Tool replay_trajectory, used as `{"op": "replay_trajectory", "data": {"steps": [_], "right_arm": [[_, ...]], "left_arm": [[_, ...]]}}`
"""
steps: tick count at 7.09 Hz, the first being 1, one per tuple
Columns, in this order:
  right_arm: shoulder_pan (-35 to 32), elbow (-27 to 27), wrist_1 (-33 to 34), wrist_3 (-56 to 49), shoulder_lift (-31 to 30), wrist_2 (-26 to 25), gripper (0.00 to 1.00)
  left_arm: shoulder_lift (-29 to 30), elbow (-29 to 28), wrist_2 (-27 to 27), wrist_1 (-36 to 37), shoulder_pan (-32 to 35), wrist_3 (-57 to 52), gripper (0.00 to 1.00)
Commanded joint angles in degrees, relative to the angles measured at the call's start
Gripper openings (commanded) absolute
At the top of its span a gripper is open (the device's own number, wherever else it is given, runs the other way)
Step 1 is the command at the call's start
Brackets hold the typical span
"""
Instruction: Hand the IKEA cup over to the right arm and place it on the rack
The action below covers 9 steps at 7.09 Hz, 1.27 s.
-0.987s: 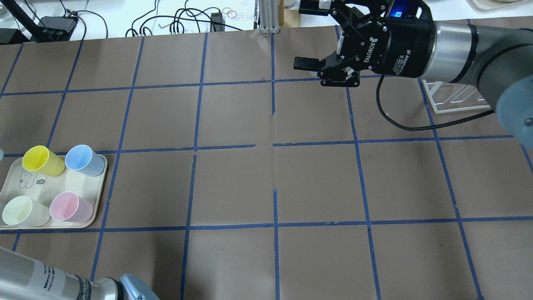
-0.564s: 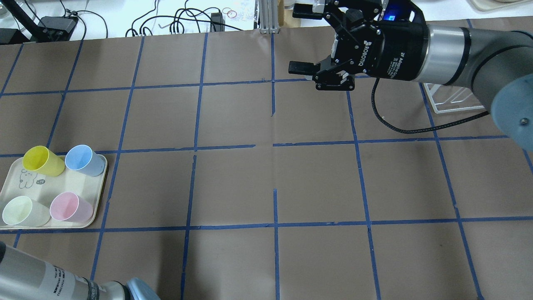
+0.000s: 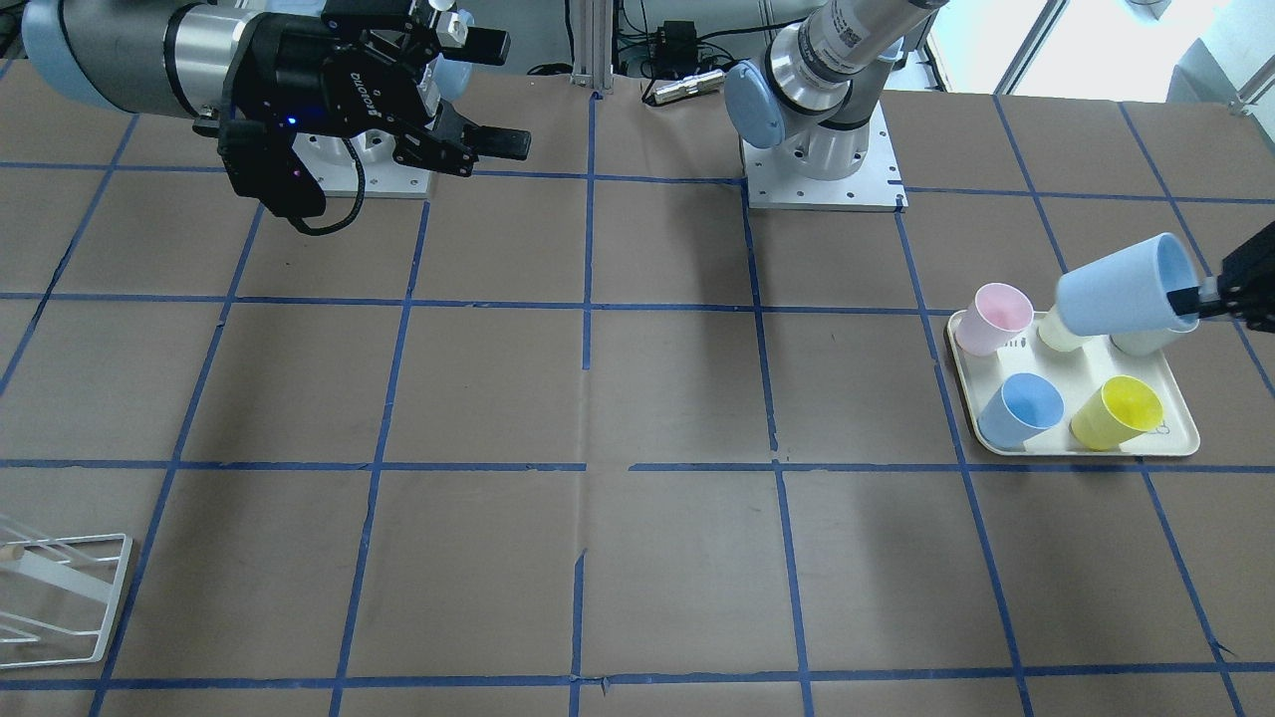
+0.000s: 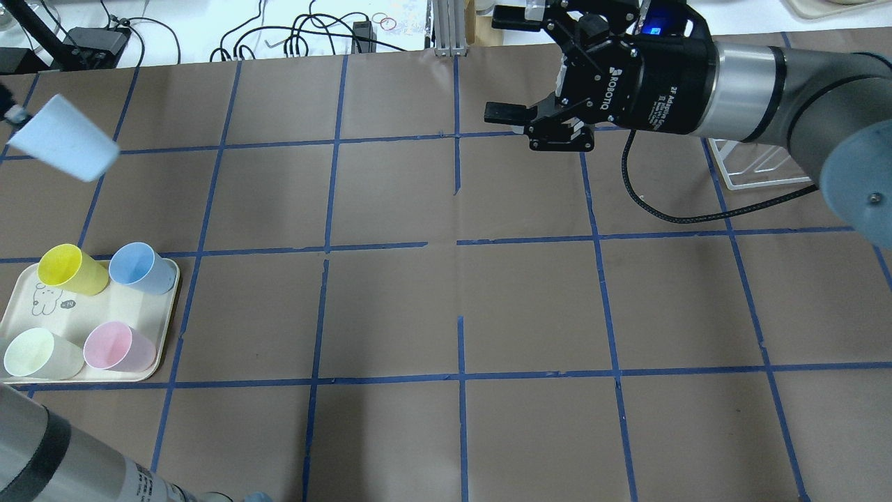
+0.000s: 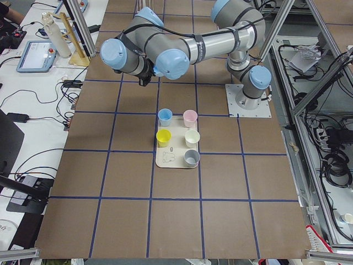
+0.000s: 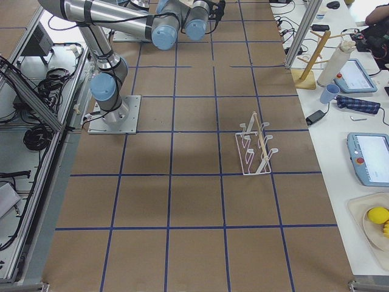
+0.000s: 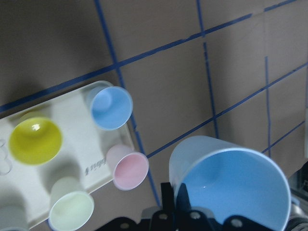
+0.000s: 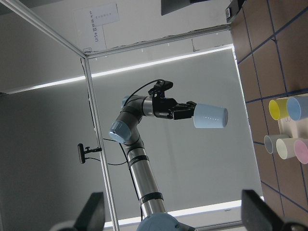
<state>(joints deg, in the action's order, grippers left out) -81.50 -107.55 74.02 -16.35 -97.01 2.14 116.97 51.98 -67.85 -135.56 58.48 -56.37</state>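
Note:
The IKEA cup (image 3: 1121,291) is a pale light-blue tumbler. It lies on its side in the air beyond the tray's yellow and blue cups. My left gripper (image 3: 1200,299) is shut on its rim, one finger inside. The cup also shows at the left edge of the overhead view (image 4: 64,148), in the left wrist view (image 7: 236,187) and far off in the right wrist view (image 8: 210,116). My right gripper (image 4: 509,63) is open and empty, held high at the far middle of the table, pointing towards the left arm. The white wire rack (image 4: 756,167) stands at the far right, partly behind the right arm.
A cream tray (image 4: 49,307) at the near left holds a yellow cup (image 4: 70,268), a deeper blue cup (image 4: 143,268), a pink cup (image 4: 118,346) and a pale green cup (image 4: 38,353). A grey cup (image 5: 191,158) also stands on it. Blue tape lines cross the brown table.
The cup in my left gripper has come into the overhead view at the far left. The left arm's near part has shifted right. The right gripper moved slightly left and stays open.

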Motion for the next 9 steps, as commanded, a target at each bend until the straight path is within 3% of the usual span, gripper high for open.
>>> {"op": "replay_trajectory", "data": {"steps": [1, 4, 7, 9], "right_arm": [[0.0, 0.0, -2.5, -0.4, 0.1, -0.6, 1.0], [0.1, 0.1, -1.7, -0.8, 2.5, -0.1, 1.0], [0.1, 0.6, -0.6, -1.2, 4.2, 0.0, 1.0], [0.1, 0.4, -0.8, -2.2, 4.7, 0.6, 1.0]], "left_arm": [[-2.9, 6.7, 14.8, -0.5, 7.2, 4.2, 0.0], [-13.8, 27.0, 28.4, 3.7, 13.1, 4.5, 0.0], [-21.6, 36.2, 36.7, 4.3, 16.5, 3.0, 0.0], [-22.6, 39.7, 44.9, 9.1, 21.6, 2.3, 0.0]]}}
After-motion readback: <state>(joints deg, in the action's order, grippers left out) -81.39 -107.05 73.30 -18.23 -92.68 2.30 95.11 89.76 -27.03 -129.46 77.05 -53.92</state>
